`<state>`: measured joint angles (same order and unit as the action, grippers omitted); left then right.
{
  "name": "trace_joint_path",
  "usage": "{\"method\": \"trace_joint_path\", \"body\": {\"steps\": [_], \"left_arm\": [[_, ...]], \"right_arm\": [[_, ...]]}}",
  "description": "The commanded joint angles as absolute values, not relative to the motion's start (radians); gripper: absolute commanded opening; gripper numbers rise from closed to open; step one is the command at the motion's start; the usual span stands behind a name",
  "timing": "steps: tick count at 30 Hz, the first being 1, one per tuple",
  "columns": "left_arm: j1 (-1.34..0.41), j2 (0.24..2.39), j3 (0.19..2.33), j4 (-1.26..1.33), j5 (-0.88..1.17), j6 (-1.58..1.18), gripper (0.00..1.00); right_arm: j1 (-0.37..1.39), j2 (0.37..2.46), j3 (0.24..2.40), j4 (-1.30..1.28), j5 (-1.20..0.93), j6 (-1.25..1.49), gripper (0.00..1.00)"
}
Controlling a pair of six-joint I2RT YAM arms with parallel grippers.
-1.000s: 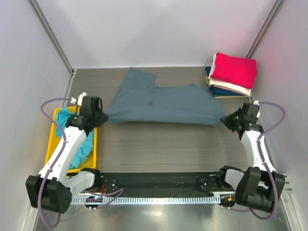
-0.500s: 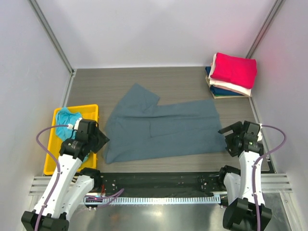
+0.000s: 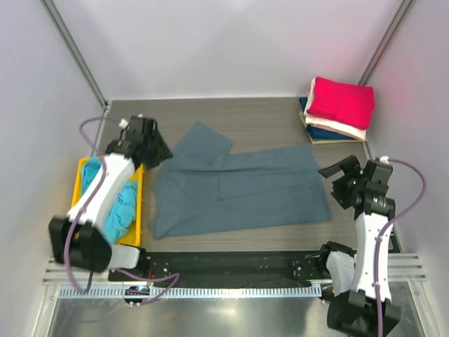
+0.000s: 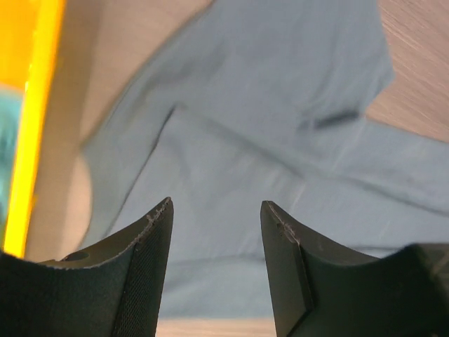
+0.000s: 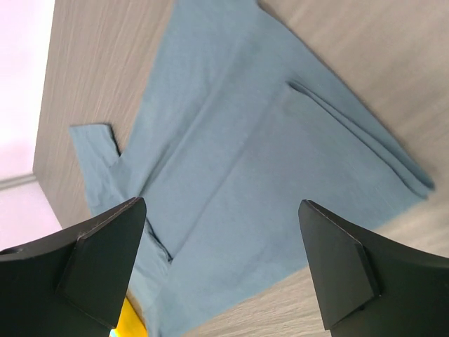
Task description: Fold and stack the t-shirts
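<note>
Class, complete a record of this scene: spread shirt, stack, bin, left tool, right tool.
spread shirt: grey-blue, flat on table, partly folded
stack: folded t-shirts, far right corner, crimson t-shirt on top
bin: yellow, left side, holds teal t-shirt
left tool: open, empty, at shirt's left end
right tool: open, empty, at shirt's right end

Obstacles: yellow bin (image 3: 139, 210) left, folded stack (image 3: 340, 105) far-right.

Left arm (image 3: 104, 188), right arm (image 3: 367, 242): white shells, blk joints, purple cables. Left claw (image 3: 160, 151), right claw (image 3: 338, 170): blk wedge fingers.
</note>
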<state>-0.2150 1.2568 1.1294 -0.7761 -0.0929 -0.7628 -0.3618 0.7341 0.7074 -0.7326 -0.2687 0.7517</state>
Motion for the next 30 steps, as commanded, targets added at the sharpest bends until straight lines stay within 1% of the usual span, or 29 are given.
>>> {"method": "trace_joint_path", "body": {"steps": [1, 3, 4, 6, 7, 10, 11, 13, 14, 17, 22, 25, 26, 28, 30], "left_arm": [[-0.215, 1.554, 1.356, -0.620, -0.068, -0.589, 0.54], [-0.216, 1.705, 1.489, -0.607, -0.038, -0.537, 0.54], [-0.216, 1.847, 1.625, -0.606, -0.020, -0.523, 0.53], [-0.216, 1.974, 1.751, -0.606, 0.030, -0.488, 0.53], [-0.216, 2.103, 1.882, -0.606, 0.041, -0.479, 0.54], [-0.216, 2.276, 2.069, -0.626, 0.063, -0.459, 0.55], [-0.215, 2.386, 2.194, -0.650, 0.067, -0.457, 0.56], [-0.216, 2.482, 2.313, -0.682, 0.084, -0.460, 0.56], [-0.216, 2.566, 2.409, -0.699, 0.095, -0.463, 0.57], [-0.216, 2.631, 2.460, -0.669, 0.112, -0.485, 0.59], [-0.221, 2.671, 2.427, -0.646, 0.127, -0.482, 0.59], [-0.221, 2.663, 2.369, -0.629, 0.143, -0.462, 0.50], [-0.222, 2.661, 2.358, -0.618, 0.144, -0.445, 0.45], [-0.225, 2.663, 2.330, -0.606, 0.141, -0.437, 0.43], [-0.222, 2.674, 2.345, -0.607, 0.187, -0.422, 0.37]], "right_arm": [[-0.353, 0.858, 0.813, -0.627, -0.359, 0.644, 0.96], [-0.333, 0.900, 0.871, -0.627, -0.354, 0.603, 0.96], [-0.319, 0.929, 0.890, -0.633, -0.342, 0.594, 0.96], [-0.273, 0.945, 0.920, -0.630, -0.307, 0.581, 0.96], [-0.258, 0.949, 0.923, -0.626, -0.296, 0.580, 0.96], [-0.192, 0.946, 0.913, -0.597, -0.262, 0.587, 0.96], [-0.169, 0.951, 0.911, -0.594, -0.253, 0.591, 0.96], [-0.106, 0.960, 0.905, -0.578, -0.236, 0.597, 0.96], [-0.089, 0.971, 0.904, -0.578, -0.232, 0.595, 0.96], [-0.049, 0.986, 0.894, -0.569, -0.219, 0.591, 0.96], [-0.043, 1.018, 0.881, -0.554, -0.170, 0.569, 0.96], [-0.041, 1.064, 0.890, -0.542, -0.121, 0.551, 0.96], [-0.040, 1.081, 0.902, -0.541, -0.085, 0.549, 0.96], [-0.029, 1.141, 0.917, -0.535, -0.052, 0.538, 0.96], [-0.014, 1.190, 0.954, -0.532, -0.005, 0.531, 0.96]]}}
